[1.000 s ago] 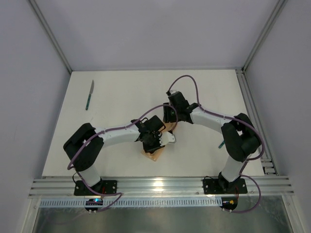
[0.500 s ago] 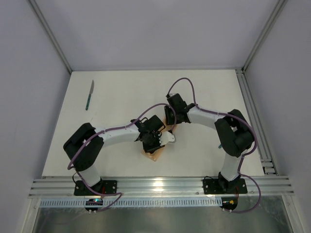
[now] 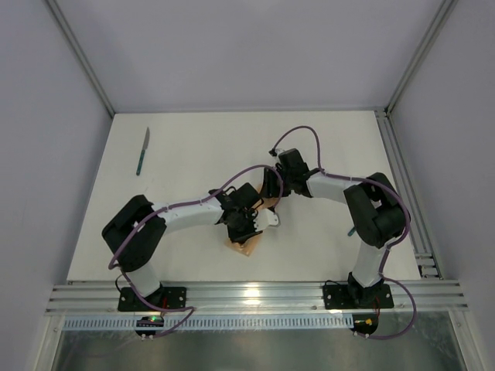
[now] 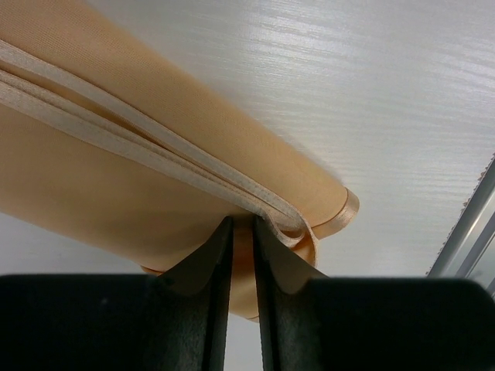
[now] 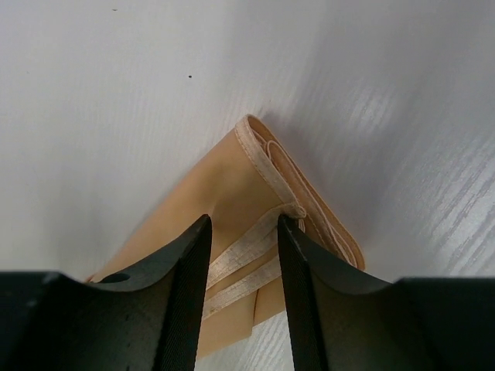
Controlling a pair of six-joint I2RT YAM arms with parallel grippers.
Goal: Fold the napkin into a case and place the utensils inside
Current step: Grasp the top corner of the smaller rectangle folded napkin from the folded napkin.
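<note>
knife [image 3: 144, 151] lies well left of and behind the napkin [image 3: 246, 246], with bare table [image 3: 193, 147] between them. left gripper [image 4: 242, 232] is pinched almost closed on the napkin's stacked hem edges. right gripper [image 5: 244, 232] is part-open, straddling the napkin's far corner and gripping nothing.

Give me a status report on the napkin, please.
Left gripper shut on folded peach-orange cloth napkin. Right gripper open above its corner. Teal-handled metal knife far left, untouched.
</note>
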